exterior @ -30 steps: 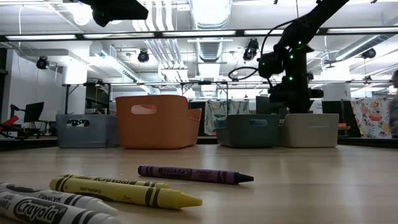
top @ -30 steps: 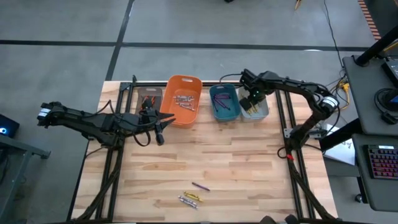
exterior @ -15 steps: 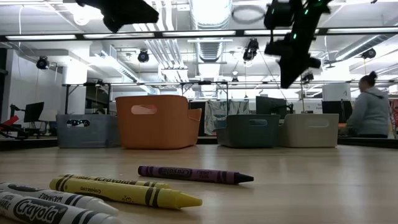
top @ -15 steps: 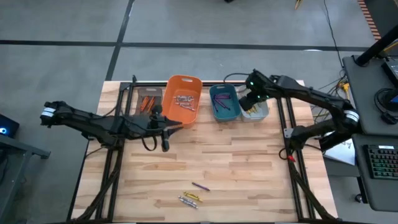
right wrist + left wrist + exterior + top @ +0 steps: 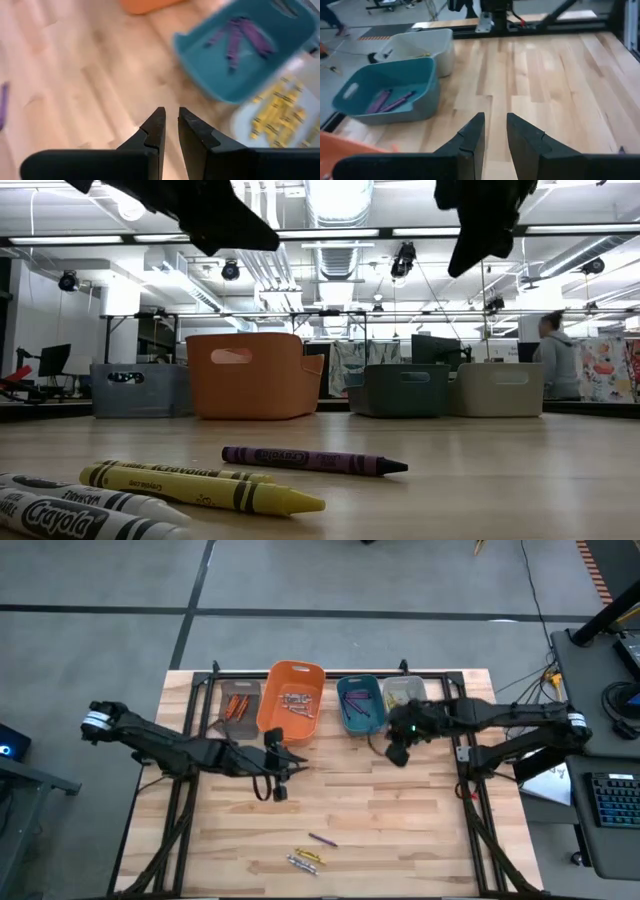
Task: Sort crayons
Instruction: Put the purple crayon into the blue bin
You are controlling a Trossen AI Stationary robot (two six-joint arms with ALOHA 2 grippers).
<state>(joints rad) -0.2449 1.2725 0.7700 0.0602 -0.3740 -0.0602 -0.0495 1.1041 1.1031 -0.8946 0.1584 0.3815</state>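
We look straight down on the whole table (image 5: 400,810) from high overhead. Our low camera sits at tabletop level, close to the crayons (image 5: 240,480), facing the row of bins (image 5: 250,375). Each wrist camera looks past its own fingers; both catch the teal bin (image 5: 385,95).

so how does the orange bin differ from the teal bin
The orange bin is larger and taller than the teal bin. It stands left of the teal bin in the high view. The orange bin holds greyish crayons, while the teal bin holds purple crayons. Both are open-topped plastic bins in the row at the table's far edge.
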